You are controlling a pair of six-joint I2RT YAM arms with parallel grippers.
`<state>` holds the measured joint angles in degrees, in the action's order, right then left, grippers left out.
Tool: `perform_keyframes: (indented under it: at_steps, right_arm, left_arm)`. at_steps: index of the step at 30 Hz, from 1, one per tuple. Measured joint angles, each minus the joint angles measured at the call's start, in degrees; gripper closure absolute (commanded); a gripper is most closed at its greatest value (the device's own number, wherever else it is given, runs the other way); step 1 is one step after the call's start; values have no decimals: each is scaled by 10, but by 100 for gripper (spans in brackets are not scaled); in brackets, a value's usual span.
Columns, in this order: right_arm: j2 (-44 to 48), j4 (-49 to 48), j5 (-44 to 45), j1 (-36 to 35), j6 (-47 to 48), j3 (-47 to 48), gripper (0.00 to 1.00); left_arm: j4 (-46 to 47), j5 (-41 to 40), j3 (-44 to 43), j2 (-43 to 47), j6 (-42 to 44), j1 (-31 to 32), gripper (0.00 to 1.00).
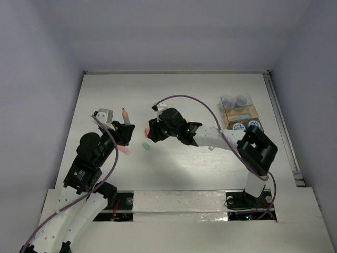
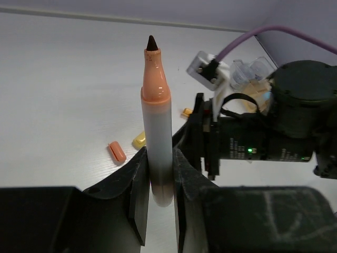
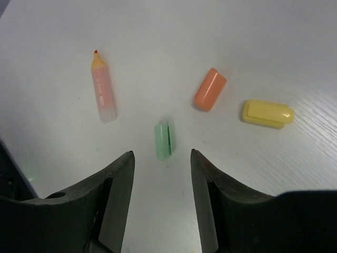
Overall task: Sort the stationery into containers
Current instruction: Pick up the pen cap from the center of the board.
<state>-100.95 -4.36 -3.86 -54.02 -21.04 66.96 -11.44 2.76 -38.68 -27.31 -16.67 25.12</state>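
Left tool (image 2: 160,158) clamps a grey marker with orange collar (image 2: 158,126); right tool (image 3: 162,163), jaws apart, hovers over a small green cap (image 3: 164,139). Much remains, I judge: both lie well apart from the tan box containers (image 1: 239,113).

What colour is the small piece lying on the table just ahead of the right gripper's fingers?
The piece is pale green, clearest in the right wrist view.

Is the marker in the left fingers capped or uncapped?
Uncapped: the marker shows a bare dark tip; an orange cap lies nearby.
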Motion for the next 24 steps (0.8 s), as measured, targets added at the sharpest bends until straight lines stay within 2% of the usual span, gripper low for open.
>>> perform_keyframes:
  at_steps: [5,11,24]
  right_arm:
    - [-99,17,11,0,13,100,45]
    - [-191,81,43,0,28,200,46]
    - [-282,166,82,0,56,304,53]
  left_arm:
    - [-1,15,0,0,-3,-28,100]
    - [-1,39,0,0,-5,-39,100]
    - [-1,49,0,0,-6,-39,100]
